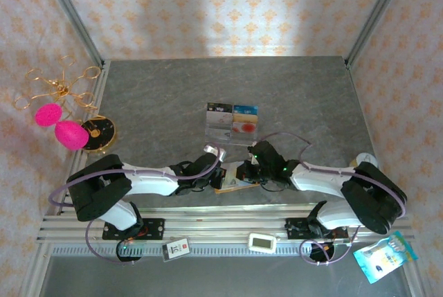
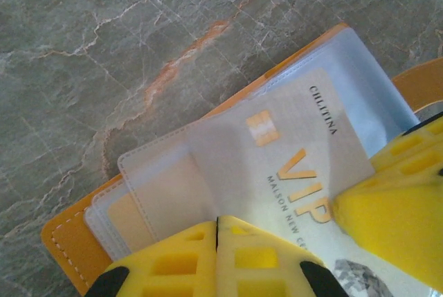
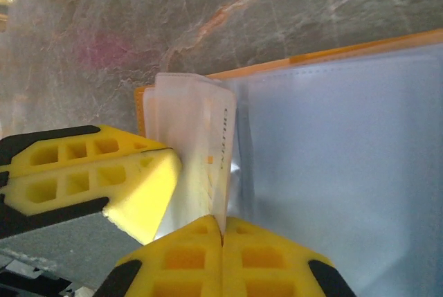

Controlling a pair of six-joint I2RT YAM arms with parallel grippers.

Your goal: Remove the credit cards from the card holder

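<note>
The orange card holder (image 1: 232, 185) lies open near the table's front edge, its orange rim (image 2: 62, 241) and pale blue-grey sleeves (image 3: 346, 172) showing. A white credit card (image 2: 297, 151) with gold VIP lettering sits in a clear sleeve, and stands edge-on (image 3: 218, 145) in the right wrist view. My left gripper (image 2: 218, 222) is shut on the sleeve's near edge. My right gripper (image 3: 223, 231) is shut on the card's edge, one of its fingers (image 2: 394, 221) over the card's corner. Both grippers (image 1: 220, 176) (image 1: 243, 172) meet over the holder. A pale gold card shows faintly in another sleeve (image 2: 131, 214).
A clear acrylic tray (image 1: 232, 122) with cards stands behind the holder at mid-table. Pink egg shapes (image 1: 62, 129), a gold wire stand and a black disc (image 1: 99, 131) sit at the left edge. A white timer (image 1: 263, 242) and a blue packet (image 1: 385, 255) lie in front.
</note>
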